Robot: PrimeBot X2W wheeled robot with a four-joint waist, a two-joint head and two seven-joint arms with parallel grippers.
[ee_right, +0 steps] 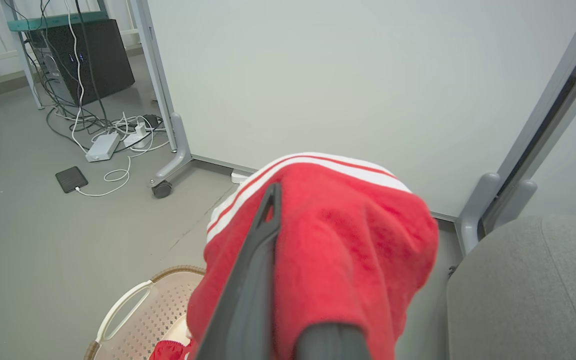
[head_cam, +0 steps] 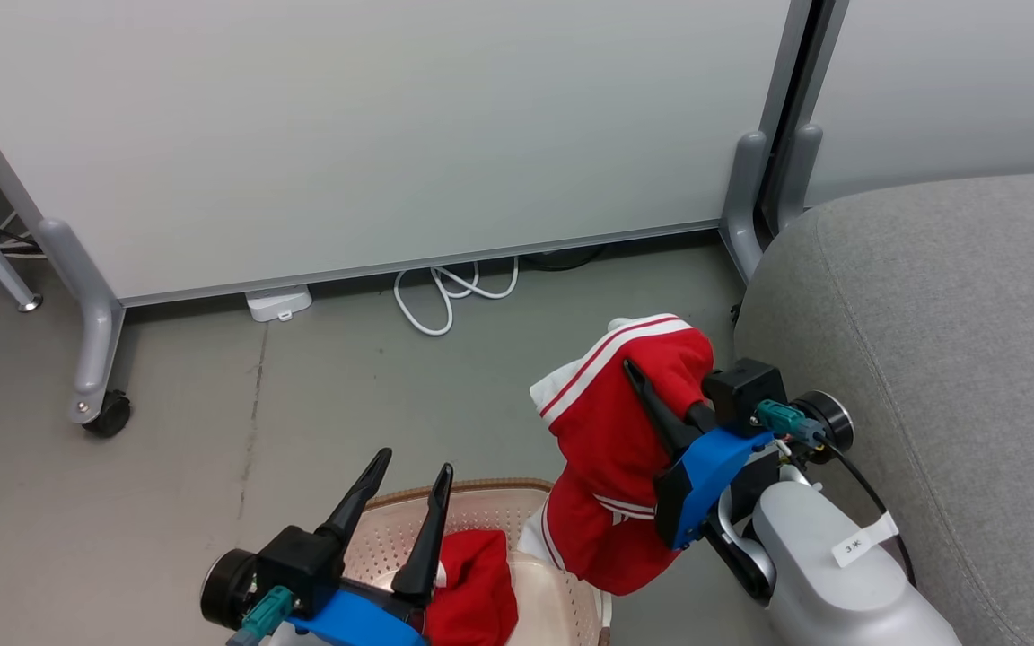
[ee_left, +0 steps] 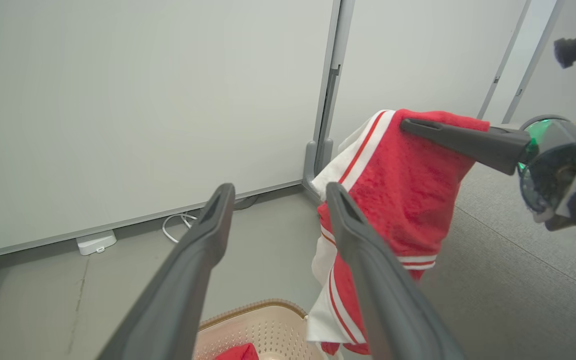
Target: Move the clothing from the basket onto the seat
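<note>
One red garment with white stripes (head_cam: 611, 422) is held up in the air, draped over the right fingers (head_cam: 656, 410), which are closed tight on its cloth. It hangs above the grey floor (head_cam: 302, 404), between the basket (head_cam: 490, 492) and the seat (head_cam: 957, 359), near the seat's rounded corner but not over it. Its lower end hangs just beside the basket's rim; whether it touches the rim cannot be told.

A second red garment (head_cam: 477, 588) is seen lying inside the basket, bunched up. The left fingers (head_cam: 355, 498) are spread fully apart and hold nothing; they are poised above the basket's rim, pointing toward the white panel (head_cam: 391, 135).

The task is judged to be at an early stage. No garment is seen on the part of the seat that is in view, so nothing is yet delivered. The held garment is lifted out and remains to be carried across and set down; the one in the basket remains to be picked up afterwards.

Two garments are counted, one held and one in the basket; whether more lie under it cannot be told, since part of the basket is hidden by the left arm. One basket and one seat are counted, and two pairs of fingers.
</note>
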